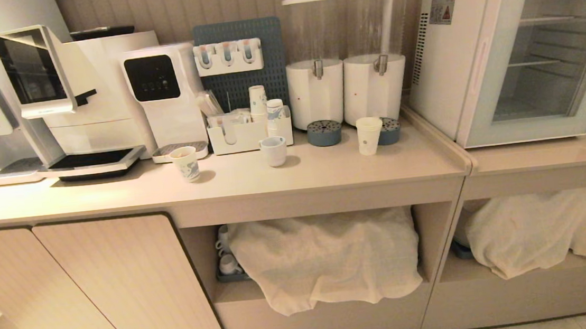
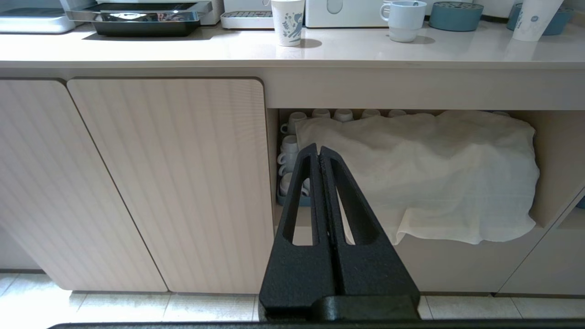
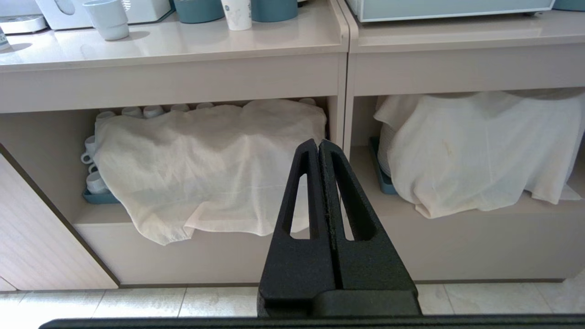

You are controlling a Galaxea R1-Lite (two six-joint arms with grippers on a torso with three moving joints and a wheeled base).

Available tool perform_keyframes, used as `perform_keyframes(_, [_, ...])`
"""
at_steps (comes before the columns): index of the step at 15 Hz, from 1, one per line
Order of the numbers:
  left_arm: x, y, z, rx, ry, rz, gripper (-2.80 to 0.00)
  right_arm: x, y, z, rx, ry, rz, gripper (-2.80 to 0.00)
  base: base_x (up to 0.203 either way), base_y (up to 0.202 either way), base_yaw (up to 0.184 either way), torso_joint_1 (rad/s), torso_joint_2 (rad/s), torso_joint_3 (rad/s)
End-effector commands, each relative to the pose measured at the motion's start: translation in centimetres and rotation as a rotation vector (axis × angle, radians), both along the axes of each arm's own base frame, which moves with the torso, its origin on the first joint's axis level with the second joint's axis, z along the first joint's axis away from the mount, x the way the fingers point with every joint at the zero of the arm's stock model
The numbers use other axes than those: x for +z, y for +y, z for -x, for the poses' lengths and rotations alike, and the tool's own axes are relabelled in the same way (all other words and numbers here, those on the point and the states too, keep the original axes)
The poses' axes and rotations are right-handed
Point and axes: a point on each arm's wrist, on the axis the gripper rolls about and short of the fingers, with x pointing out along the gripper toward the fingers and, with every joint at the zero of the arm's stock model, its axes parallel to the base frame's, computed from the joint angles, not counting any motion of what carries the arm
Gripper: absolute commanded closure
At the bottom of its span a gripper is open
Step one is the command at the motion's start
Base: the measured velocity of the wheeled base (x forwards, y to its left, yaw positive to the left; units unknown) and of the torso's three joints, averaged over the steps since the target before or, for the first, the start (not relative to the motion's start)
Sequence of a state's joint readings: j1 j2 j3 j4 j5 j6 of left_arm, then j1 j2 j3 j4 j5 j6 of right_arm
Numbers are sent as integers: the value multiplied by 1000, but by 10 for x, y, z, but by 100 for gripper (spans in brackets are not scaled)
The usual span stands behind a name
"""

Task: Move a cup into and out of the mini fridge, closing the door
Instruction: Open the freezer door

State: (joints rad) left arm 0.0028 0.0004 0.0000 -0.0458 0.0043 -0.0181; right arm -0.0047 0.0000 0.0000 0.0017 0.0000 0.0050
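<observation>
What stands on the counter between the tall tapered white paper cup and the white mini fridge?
Only part of the drip tray behind the cup in the head view. The tall tapered white paper cup stands before a blue-grey drip tray; the white mini fridge sits beyond a counter seam.

Left tool (image 2: 319,153) pressed closed, empty, held low; right tool (image 3: 318,147) likewise closed, empty, low

1. The cup (image 1: 369,135) is white with a small blue logo.
2. The mini fridge (image 1: 511,50) is white; its door (image 1: 554,54) has a pale blue-grey frame.
3. Both grippers are black.
</observation>
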Motion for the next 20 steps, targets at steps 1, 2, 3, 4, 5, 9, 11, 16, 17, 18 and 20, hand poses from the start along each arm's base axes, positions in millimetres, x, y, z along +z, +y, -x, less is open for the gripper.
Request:
perform_keyframes(1, [-5,0,-2,1,18,0,0,0,0,0,0,0,0,0,0,0,0,0,0,0])
perform_keyframes(2, [-5,0,-2,1,18,0,0,0,0,0,0,0,0,0,0,0,0,0,0,0])
perform_keyframes(3, [-5,0,-2,1,19,0,0,0,0,0,0,0,0,0,0,0,0,0,0,0])
perform_keyframes(4, [-5,0,-2,1,18,0,0,0,0,0,0,0,0,0,0,0,0,0,0,0])
perform_keyframes(5, [-5,0,-2,1,18,0,0,0,0,0,0,0,0,0,0,0,0,0,0,0])
perform_keyframes(9, [-5,0,-2,1,18,0,0,0,0,0,0,0,0,0,0,0,0,0,0,0])
perform_keyframes(11, [-6,0,-2,1,19,0,0,0,0,0,0,-1,0,0,0,0,0,0,0,0])
perform_keyframes(16, [-6,0,-2,1,19,0,0,0,0,0,0,0,0,0,0,0,0,0,0,0])
perform_keyframes(17, [-5,0,-2,1,18,0,0,0,0,0,0,1,0,0,0,0,0,0,0,0])
perform_keyframes(18, [-5,0,-2,1,18,0,0,0,0,0,0,1,0,0,0,0,0,0,0,0])
perform_keyframes(20, [-5,0,-2,1,18,0,0,0,0,0,0,0,0,0,3,-35,5,1,-1,4])
